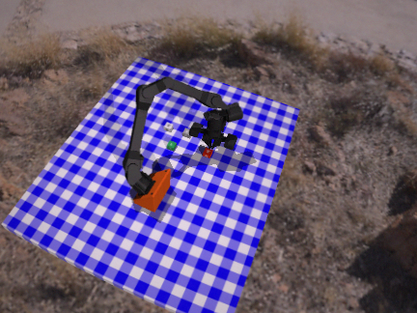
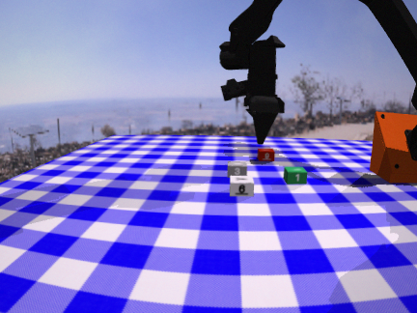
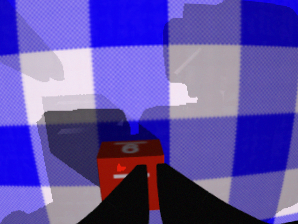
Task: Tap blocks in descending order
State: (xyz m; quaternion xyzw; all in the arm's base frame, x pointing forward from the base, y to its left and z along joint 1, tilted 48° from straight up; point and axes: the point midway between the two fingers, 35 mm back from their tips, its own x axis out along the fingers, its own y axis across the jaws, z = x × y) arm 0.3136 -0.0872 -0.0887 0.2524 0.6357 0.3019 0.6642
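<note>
Four small blocks sit on the blue-and-white checked cloth. A red block (image 2: 265, 155) lies farthest back; its digit is too small to read. A grey block marked 3 (image 2: 236, 169), a white block marked 6 (image 2: 241, 185) and a green block marked 1 (image 2: 295, 175) lie nearer the camera. My gripper (image 2: 263, 140) points straight down, just above the red block and not touching it, with its fingers shut on nothing. In the wrist view the closed fingertips (image 3: 150, 175) hover over the red block (image 3: 129, 169). In the overhead view the gripper (image 1: 210, 144) is right above the red block (image 1: 208, 153).
The arm's orange base (image 1: 153, 189) stands on the cloth near the blocks and shows at the right edge of the low view (image 2: 393, 147). Rough ground with dry brush surrounds the cloth.
</note>
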